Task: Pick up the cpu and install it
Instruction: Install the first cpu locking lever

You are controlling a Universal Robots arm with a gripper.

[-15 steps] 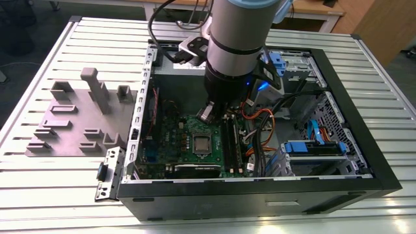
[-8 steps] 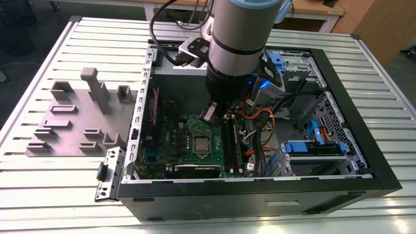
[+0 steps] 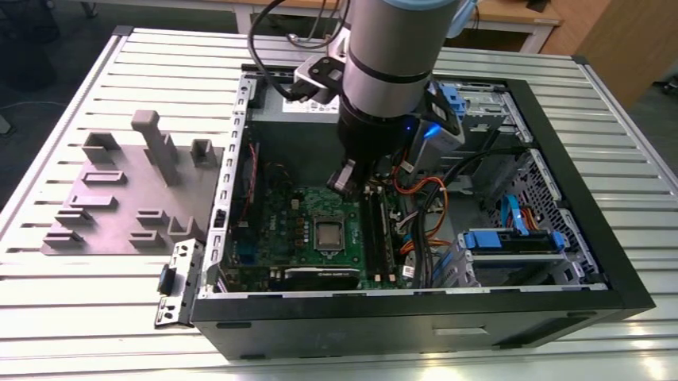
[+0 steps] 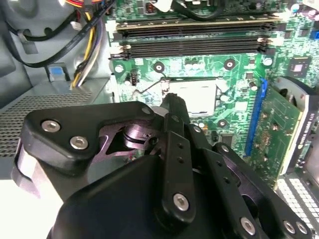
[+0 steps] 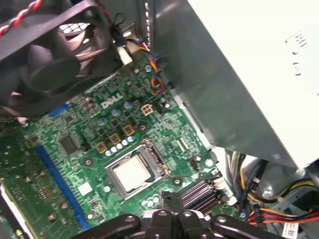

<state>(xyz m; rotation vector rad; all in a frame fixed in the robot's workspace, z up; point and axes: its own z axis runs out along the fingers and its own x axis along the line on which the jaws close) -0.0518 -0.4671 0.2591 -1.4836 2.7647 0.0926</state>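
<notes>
A Universal Robots arm (image 3: 390, 71) reaches down into an open desktop computer case (image 3: 424, 302) lying on its side on a slatted metal surface (image 3: 593, 349), its gripper (image 3: 348, 176) hanging just above the green motherboard (image 3: 278, 230). The cpu (image 3: 329, 233), a small square chip with a pale silver-grey top, sits in the socket near the middle of the board; in the exterior view it lies just below the gripper's tip, and whether the two touch cannot be told. In the first wrist view the cpu (image 5: 131, 172) rests flat inside the socket frame (image 5: 156, 158), with nothing over it. In the second wrist view the same chip (image 4: 198, 97) shows just past the dark fingers (image 4: 173, 107), which taper to a narrow tip; they are pressed together. Two long black memory slots (image 4: 194, 37) run across the board on the far side of the socket from the gripper in that view, and a blue slot (image 4: 255, 117) stands beside an upright green card (image 4: 276, 129). Bundles of orange, yellow and black cables (image 3: 418, 206) trail through the case to the exterior view's right of the board. Outside the case, on the exterior view's left, a grey plastic fixture (image 3: 122, 198) with raised blocks rests on the surface.
</notes>
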